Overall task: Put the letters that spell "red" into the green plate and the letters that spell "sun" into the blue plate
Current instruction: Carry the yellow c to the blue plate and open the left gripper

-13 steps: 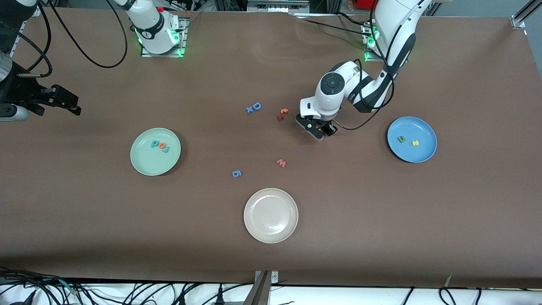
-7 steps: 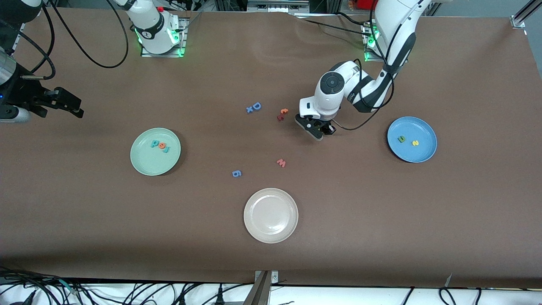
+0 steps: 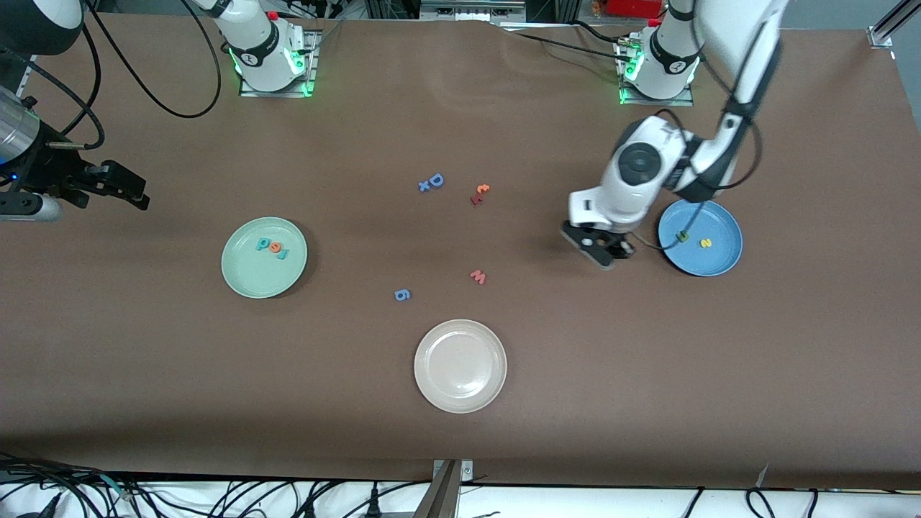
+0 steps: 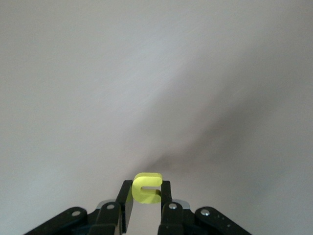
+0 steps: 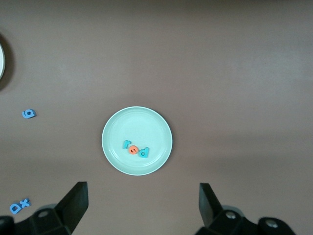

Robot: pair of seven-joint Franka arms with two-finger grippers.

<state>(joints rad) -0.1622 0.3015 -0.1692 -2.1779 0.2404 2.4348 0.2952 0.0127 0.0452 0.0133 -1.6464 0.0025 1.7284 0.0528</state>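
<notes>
My left gripper (image 3: 601,252) hangs over the brown table just beside the blue plate (image 3: 716,262). It is shut on a yellow arch-shaped letter (image 4: 145,180), which sits pinched between its fingertips in the left wrist view. In the blue plate lie a dark green letter (image 3: 681,235) and a yellow "s" (image 3: 706,243). The green plate (image 3: 245,277) holds the teal "d" (image 3: 264,244), orange "e" (image 3: 276,247) and teal "r" (image 3: 283,253). My right gripper (image 3: 119,185) waits open over the right arm's end of the table, and it looks down on the green plate (image 5: 146,122).
A beige-white plate (image 3: 460,392) lies nearest the front camera. Loose on the middle of the table are a blue "D" with a small x (image 3: 432,182), a red and orange pair (image 3: 480,193), a red "w" (image 3: 478,276) and a blue "6" (image 3: 403,294).
My left gripper closed on the yellow letter near the red and orange pair, then carried it toward the blue plate. The right gripper drifted slightly.
</notes>
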